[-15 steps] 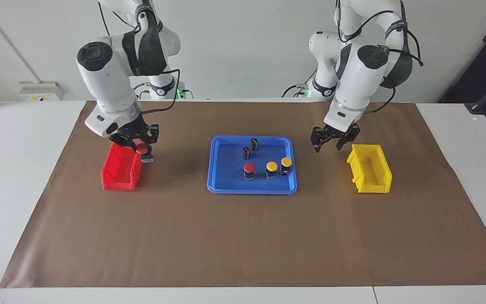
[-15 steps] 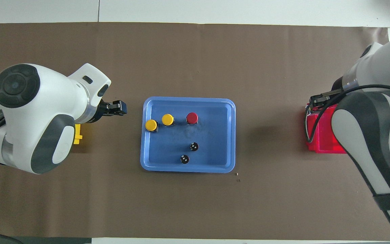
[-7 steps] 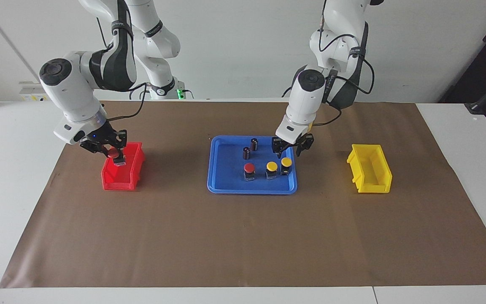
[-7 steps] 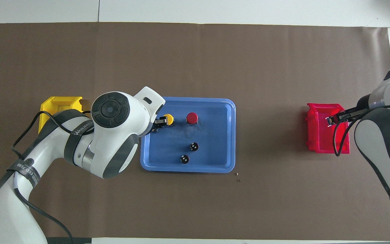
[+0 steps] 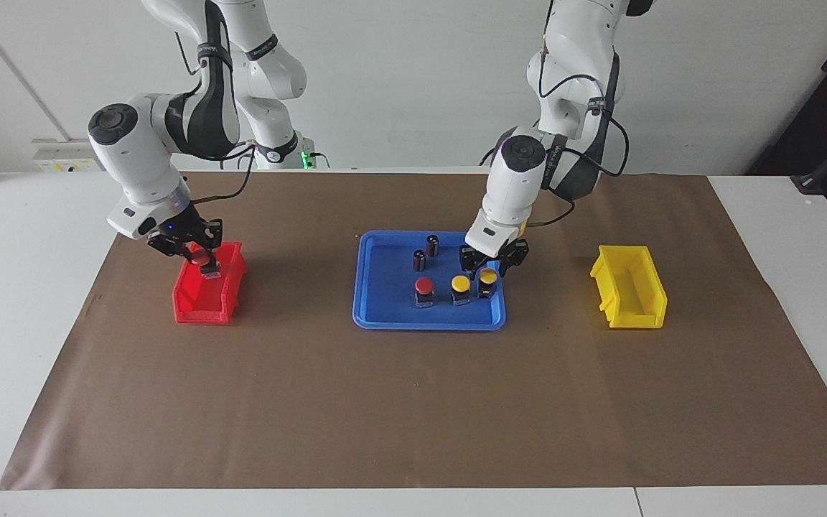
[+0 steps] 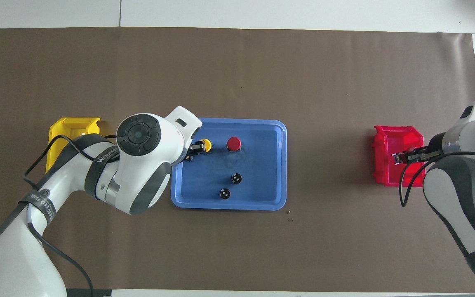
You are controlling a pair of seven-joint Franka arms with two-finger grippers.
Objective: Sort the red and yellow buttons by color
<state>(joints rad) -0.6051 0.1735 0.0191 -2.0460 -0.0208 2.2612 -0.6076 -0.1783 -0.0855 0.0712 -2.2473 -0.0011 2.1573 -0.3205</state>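
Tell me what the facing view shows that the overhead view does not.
Facing view only: the yellow button under the left gripper, and the red button held in the right gripper over the red bin.
Both: the two cylinders, tray, one yellow button, one red button, yellow bin.

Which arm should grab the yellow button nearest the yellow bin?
Left. The left gripper is already down over that yellow button in the blue tray; the right gripper holds a red button over the red bin.
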